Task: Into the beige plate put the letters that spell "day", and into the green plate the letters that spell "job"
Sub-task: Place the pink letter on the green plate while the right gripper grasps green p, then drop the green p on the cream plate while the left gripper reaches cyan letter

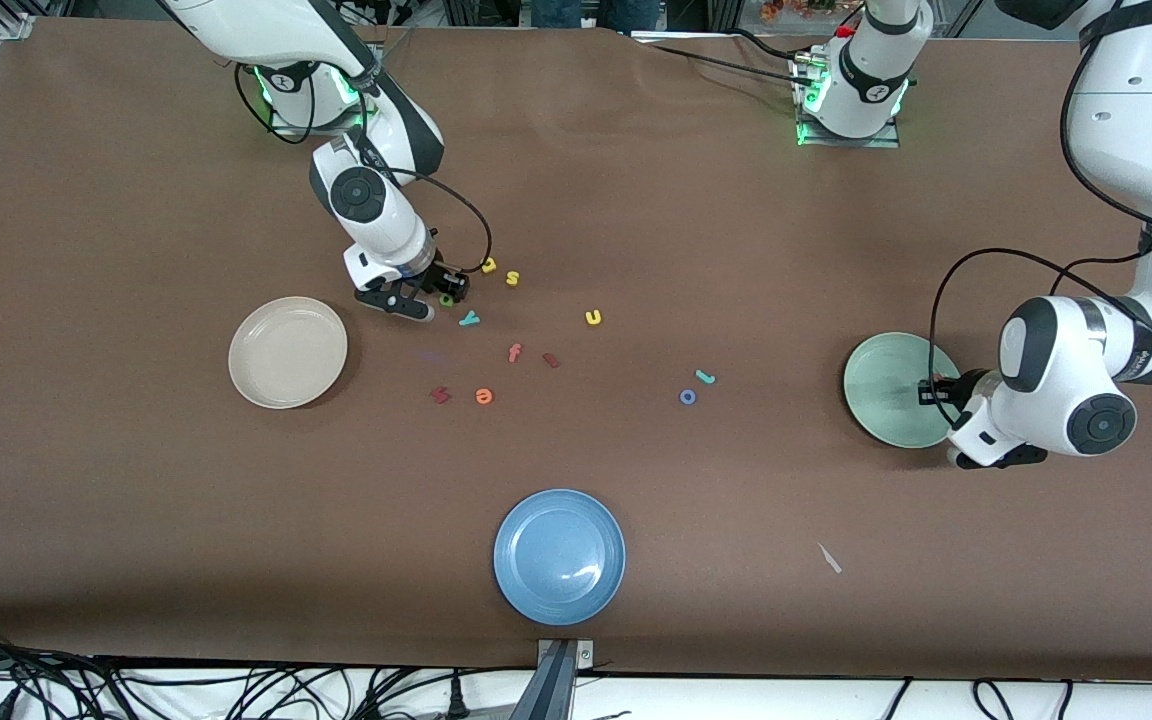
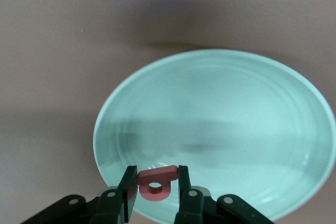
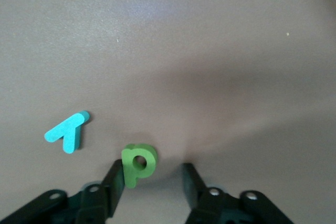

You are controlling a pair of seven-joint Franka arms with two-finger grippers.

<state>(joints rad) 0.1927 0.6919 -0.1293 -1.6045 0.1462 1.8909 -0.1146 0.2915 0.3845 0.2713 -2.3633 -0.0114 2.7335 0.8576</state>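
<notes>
Blue plate [image 1: 559, 556] nearest; left pincer [image 2: 154, 182] grips salmon b [image 2: 156, 184] over green plate [image 2: 220, 124]; right pincer [image 3: 152, 182] unclenched around green d [image 3: 137, 163].

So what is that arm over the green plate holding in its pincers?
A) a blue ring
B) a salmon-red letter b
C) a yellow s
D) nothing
B: the left gripper is shut on the salmon-red b, above the green plate.

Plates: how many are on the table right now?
3. The beige plate lies toward the right arm's end, the green plate toward the left arm's end, partly covered by that arm, and the blue plate nearest the front camera. None looks hidden.
</notes>
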